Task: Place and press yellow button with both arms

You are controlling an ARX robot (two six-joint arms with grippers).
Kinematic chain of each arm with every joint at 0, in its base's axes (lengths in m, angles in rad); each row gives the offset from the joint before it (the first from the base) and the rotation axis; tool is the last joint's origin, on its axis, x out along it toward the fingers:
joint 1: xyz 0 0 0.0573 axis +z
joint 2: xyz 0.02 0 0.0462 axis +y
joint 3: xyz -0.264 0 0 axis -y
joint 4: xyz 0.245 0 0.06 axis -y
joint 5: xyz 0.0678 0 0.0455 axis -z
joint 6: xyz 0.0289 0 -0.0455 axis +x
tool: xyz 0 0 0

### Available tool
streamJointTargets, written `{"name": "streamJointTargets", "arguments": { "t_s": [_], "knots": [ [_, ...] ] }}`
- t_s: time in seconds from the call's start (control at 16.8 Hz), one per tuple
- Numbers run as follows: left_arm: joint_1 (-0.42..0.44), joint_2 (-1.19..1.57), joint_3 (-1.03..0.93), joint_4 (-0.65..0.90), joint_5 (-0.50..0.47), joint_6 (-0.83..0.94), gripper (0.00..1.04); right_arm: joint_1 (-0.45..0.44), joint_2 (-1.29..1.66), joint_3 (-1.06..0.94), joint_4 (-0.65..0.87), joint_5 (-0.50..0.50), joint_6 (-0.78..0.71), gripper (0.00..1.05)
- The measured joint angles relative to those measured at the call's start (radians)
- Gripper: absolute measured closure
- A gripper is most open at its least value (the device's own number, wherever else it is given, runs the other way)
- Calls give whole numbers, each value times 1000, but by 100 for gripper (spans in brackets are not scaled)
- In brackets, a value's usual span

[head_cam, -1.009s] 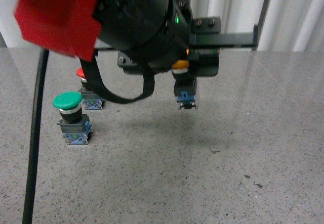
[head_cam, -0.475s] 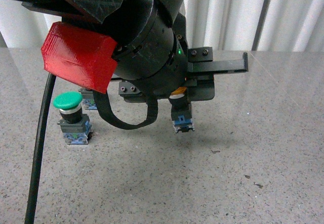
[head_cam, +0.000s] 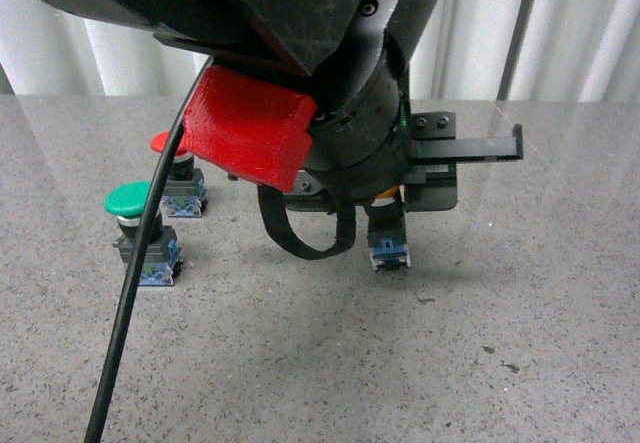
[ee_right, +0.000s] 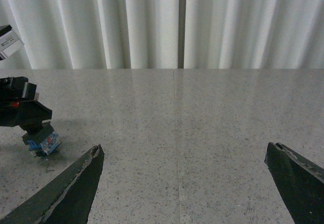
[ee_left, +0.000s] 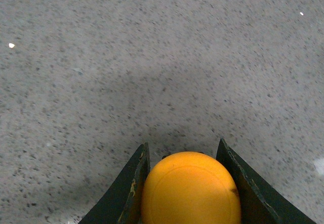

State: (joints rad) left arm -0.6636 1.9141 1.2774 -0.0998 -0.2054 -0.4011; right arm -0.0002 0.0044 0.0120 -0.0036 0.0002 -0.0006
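Observation:
The yellow button [head_cam: 389,251] hangs tilted in my left gripper [head_cam: 390,218], which is shut on it. Its blue-grey base sits at or just above the stone table [head_cam: 480,303], right of centre. In the left wrist view the orange cap [ee_left: 190,188] fills the gap between the two dark fingers [ee_left: 132,186]. My left arm's red housing [head_cam: 250,133] looms in front. My right gripper [ee_right: 185,147] is open over bare table and holds nothing. From there the button's base [ee_right: 44,143] shows far off to the side. The right gripper is out of the front view.
A green-capped button [head_cam: 140,231] and a red-capped button [head_cam: 176,175] stand on the table at the left. A black cable [head_cam: 135,303] hangs down in front of them. White curtains [ee_right: 152,21] close the far edge. A seam [ee_right: 175,133] runs across the tabletop.
My left arm has carried the yellow button to the right and down toward the tabletop. The red-capped button has come back into sight behind the arm.

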Motion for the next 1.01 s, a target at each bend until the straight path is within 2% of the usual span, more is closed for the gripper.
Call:
{"name": "streamJointTargets", "arguments": {
  "t_s": [0.12,0.3,0.48,0.77,1.01],
  "knots": [
    [21,48,57,-30,35,-4,68,0,0,0,0,0,0,7],
    [76,227,263,25,48,-2,68,0,0,0,0,0,0,7],
    [71,266,329,-12,40,8,68,0,0,0,0,-1,0,7],
    [49,262,333,-31,23,24,68,0,0,0,0,0,0,7],
    [-4,212,283,-70,2,8,68,0,0,0,0,-1,0,7]
  ]
}}
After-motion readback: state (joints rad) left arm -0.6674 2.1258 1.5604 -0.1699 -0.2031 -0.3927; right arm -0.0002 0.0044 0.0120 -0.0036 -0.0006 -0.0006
